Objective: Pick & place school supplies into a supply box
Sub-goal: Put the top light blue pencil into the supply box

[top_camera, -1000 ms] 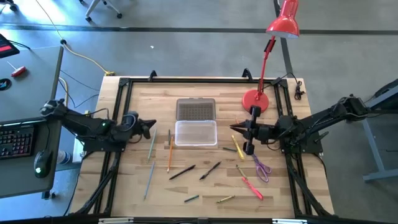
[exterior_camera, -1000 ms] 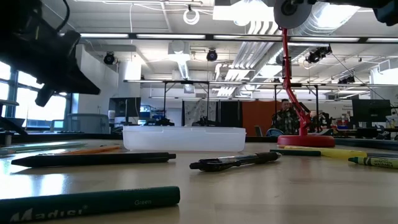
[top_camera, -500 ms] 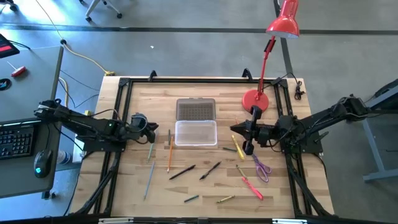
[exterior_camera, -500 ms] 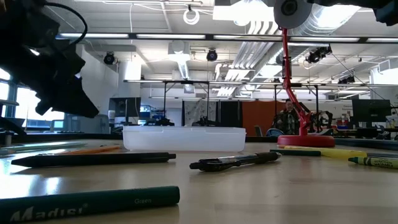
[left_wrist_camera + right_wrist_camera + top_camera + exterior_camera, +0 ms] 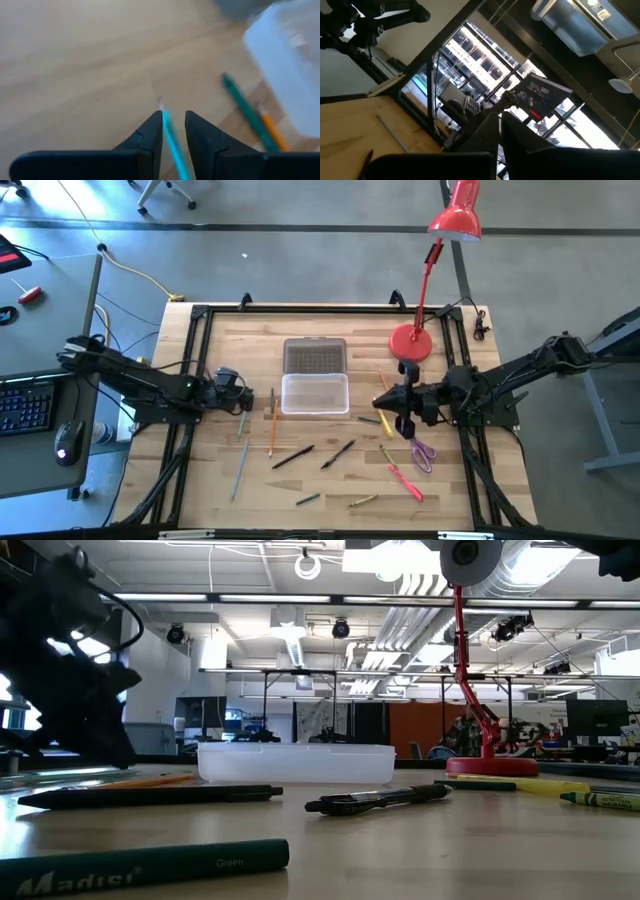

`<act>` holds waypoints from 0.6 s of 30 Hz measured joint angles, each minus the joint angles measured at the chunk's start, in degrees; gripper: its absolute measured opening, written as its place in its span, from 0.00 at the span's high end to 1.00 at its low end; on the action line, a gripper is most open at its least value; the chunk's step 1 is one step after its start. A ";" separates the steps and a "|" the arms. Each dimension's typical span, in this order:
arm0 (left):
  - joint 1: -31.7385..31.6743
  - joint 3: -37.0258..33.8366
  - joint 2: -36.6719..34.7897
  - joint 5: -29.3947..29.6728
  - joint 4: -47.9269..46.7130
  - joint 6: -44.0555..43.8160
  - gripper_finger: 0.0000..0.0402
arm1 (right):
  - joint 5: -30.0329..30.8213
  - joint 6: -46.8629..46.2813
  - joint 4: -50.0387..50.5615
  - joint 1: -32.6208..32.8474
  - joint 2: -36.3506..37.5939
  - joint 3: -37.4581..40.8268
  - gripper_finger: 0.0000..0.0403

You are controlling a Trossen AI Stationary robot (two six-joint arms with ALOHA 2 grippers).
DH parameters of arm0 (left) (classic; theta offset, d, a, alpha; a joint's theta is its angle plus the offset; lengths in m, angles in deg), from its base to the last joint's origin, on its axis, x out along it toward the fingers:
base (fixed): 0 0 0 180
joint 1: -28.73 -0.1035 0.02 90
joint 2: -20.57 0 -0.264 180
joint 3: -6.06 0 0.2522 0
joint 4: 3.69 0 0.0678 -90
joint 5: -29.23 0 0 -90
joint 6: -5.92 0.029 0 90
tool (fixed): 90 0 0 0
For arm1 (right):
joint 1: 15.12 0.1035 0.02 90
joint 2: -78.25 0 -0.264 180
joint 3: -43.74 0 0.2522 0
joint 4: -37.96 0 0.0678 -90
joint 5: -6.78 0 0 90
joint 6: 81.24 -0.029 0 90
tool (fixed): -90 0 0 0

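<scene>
Pencils, pens and markers [image 5: 310,452] lie scattered at table centre, purple-handled scissors [image 5: 421,452] at 4 o'clock. Left gripper [image 5: 174,134], at 9 o'clock, straddles a teal pencil [image 5: 172,140], fingers narrowly parted. Right gripper [image 5: 383,402], at 3 o'clock, looks closed. Supply box [image 5: 315,393] sits toward 12, lid [image 5: 315,355] beyond it.

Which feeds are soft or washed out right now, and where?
Left wrist view: motion-blurred, the teal pencil between the left claw fingers smeared, the supply box hazy. Low view: near green pencil out of focus, ceiling lights glaring. High view: evenly lit and sharp.
</scene>
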 joint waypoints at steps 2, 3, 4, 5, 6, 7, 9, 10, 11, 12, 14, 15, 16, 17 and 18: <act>0.02 0.00 1.82 -0.26 0.07 -2.15 0.72 | -0.06 0.02 0.42 0.00 0.00 0.00 1.00; 0.02 0.04 2.47 -0.18 0.25 -3.03 0.72 | -0.08 0.02 0.70 0.00 0.00 0.00 1.00; 0.02 0.09 3.03 -0.14 0.41 -3.54 0.72 | -0.08 0.02 1.01 0.00 0.00 0.00 1.00; 0.02 0.09 3.45 -0.02 0.47 -3.81 0.72 | -0.08 0.02 1.14 0.00 0.00 0.01 1.00; 0.02 0.09 3.75 0.05 0.49 -4.05 0.72 | -0.08 0.04 1.14 0.00 0.00 0.01 1.00; 0.02 0.11 4.02 0.07 0.50 -4.54 0.72 | -0.07 0.18 1.15 0.00 0.00 0.00 1.00; 0.02 0.11 4.55 0.08 0.57 -5.01 0.72 | -0.08 0.42 1.14 0.00 0.00 0.01 1.00; 0.02 0.13 4.76 0.20 0.58 -5.13 0.72 | -0.08 0.44 1.14 0.00 0.00 0.02 1.00; 0.02 0.13 5.04 0.44 0.61 -5.35 0.72 | -0.06 0.44 1.14 0.00 0.00 0.02 1.00; 0.02 0.16 5.36 0.86 0.67 -5.37 0.72 | -0.06 0.44 1.14 0.00 0.00 0.00 1.00; 0.04 0.17 5.98 1.51 0.74 -4.44 0.73 | -0.06 0.44 1.14 0.00 0.00 0.01 1.00; 0.04 0.19 6.38 1.54 0.82 -3.40 0.73 | -0.06 0.44 1.14 0.00 0.00 0.01 1.00; 0.04 0.21 6.79 1.35 0.86 -2.61 0.73 | -0.06 0.44 1.14 0.00 0.00 0.00 1.00; 0.03 0.22 7.17 1.03 0.81 -1.78 0.73 | -0.06 0.44 1.14 0.00 0.00 0.00 1.00; 0.02 0.22 7.60 0.88 0.75 -1.26 0.73 | -0.06 0.44 1.14 0.00 0.00 0.00 1.00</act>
